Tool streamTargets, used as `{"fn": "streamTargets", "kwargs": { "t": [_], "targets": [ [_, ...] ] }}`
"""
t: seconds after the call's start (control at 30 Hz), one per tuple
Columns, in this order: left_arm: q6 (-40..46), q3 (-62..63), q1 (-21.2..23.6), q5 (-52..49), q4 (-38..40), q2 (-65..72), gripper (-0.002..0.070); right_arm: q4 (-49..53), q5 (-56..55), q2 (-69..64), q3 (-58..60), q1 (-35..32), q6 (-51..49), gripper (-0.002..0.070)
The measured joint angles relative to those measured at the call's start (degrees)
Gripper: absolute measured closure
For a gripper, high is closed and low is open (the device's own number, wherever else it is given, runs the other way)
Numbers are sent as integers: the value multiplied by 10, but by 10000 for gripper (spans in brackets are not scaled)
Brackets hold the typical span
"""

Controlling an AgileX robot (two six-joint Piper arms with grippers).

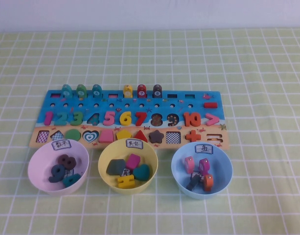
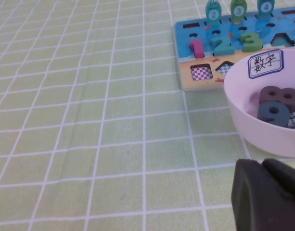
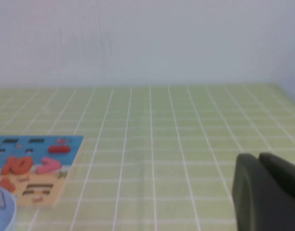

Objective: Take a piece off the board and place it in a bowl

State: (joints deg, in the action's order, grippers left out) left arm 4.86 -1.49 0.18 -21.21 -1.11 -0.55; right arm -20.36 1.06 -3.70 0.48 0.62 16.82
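The dark slate-blue square piece (image 1: 116, 167) lies inside the pale yellow bowl (image 1: 104, 155), beside a pink, a teal and a yellow piece. The bowl stands just in front of the board (image 1: 140, 105), at its middle. The board also shows in the left wrist view (image 2: 185, 41) and the right wrist view (image 3: 65, 144). Neither arm shows in the high view. My left gripper (image 2: 262, 163) is shut and empty, low over the cloth, left of the pink-white bowl. My right gripper (image 3: 258, 157) is shut and empty, over bare cloth right of the board.
A pink-white bowl (image 1: 34, 164) with number pieces stands in front of the board's left end and shows in the left wrist view (image 2: 243, 115). A light blue bowl (image 1: 179, 166) with fish pegs stands at the right. Checkered green cloth covers the table.
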Motion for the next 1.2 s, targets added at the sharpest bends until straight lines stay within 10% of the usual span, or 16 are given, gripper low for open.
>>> {"fn": "streamTargets", "kwargs": {
  "t": [0.27, 1.2],
  "targets": [
    [0, 0, 0, 0, 0, 0, 680, 282, 115, 24, 10, 0, -325, 692],
    [0, 0, 0, 0, 0, 0, 680, 259, 200, 42, 10, 0, -325, 692]
  ]
}}
